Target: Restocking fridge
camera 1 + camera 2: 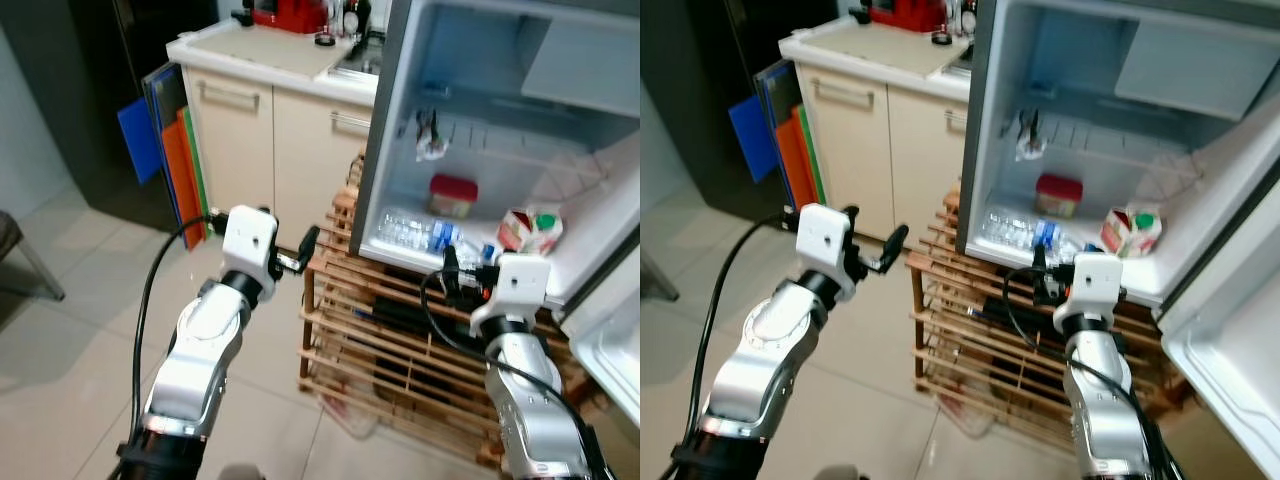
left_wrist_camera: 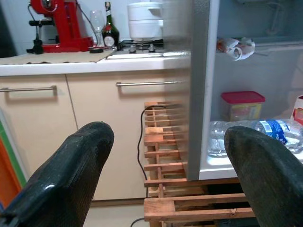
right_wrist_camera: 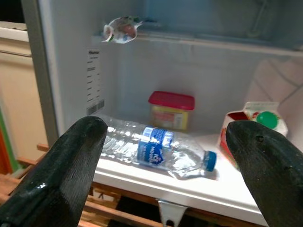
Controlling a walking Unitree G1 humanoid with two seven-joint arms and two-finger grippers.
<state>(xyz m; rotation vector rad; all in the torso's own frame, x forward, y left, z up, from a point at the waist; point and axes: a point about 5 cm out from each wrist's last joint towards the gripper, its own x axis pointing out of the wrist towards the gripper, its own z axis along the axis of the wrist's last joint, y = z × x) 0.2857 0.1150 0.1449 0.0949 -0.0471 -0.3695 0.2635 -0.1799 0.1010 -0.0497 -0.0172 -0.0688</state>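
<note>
Right gripper (image 3: pixel 163 156) fingers spread before one bottle (image 3: pixel 156 150), one tub (image 3: pixel 171 110).

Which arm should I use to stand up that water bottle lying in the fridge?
Probably the right. The right gripper sits open at the fridge's front edge, facing the water bottle lying on the fridge floor. The left gripper, also open, is off beside the fridge's outer side wall.

Fridge door (image 1: pixel 615 345) cut off at edge
</note>
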